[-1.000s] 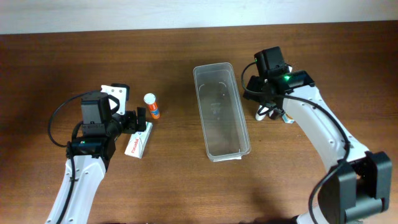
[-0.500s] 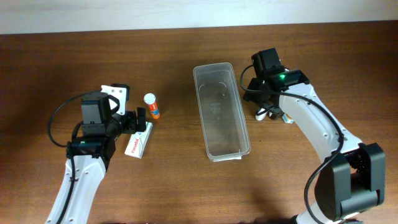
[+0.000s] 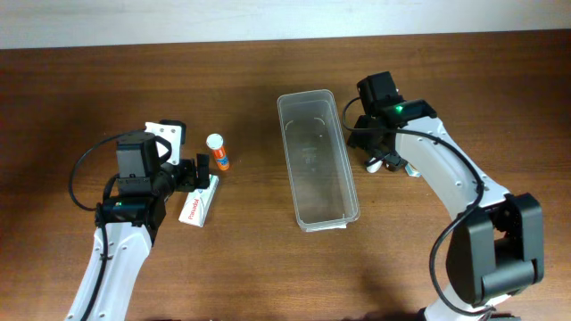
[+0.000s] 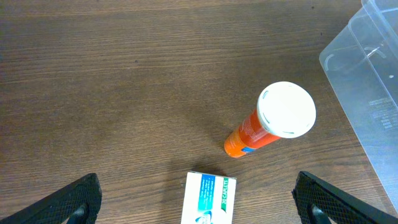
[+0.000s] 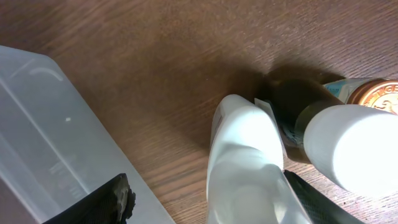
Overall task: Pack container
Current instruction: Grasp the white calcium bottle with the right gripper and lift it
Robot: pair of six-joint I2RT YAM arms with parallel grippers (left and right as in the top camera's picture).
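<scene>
Two fingers of my right claw (image 5: pixel 202 196) stand spread either side of the white bottle (image 5: pixel 244 146), not pinching it; the container (image 3: pixel 318 169) lies just to that claw's left, toward the table's middle, its long axis running near to far. My left claw (image 3: pixel 200 173) hangs spread by the orange tube (image 3: pixel 219 152), farther from the container; over the last second my right wrist has sunk a little lower, while the left has not stirred.
</scene>
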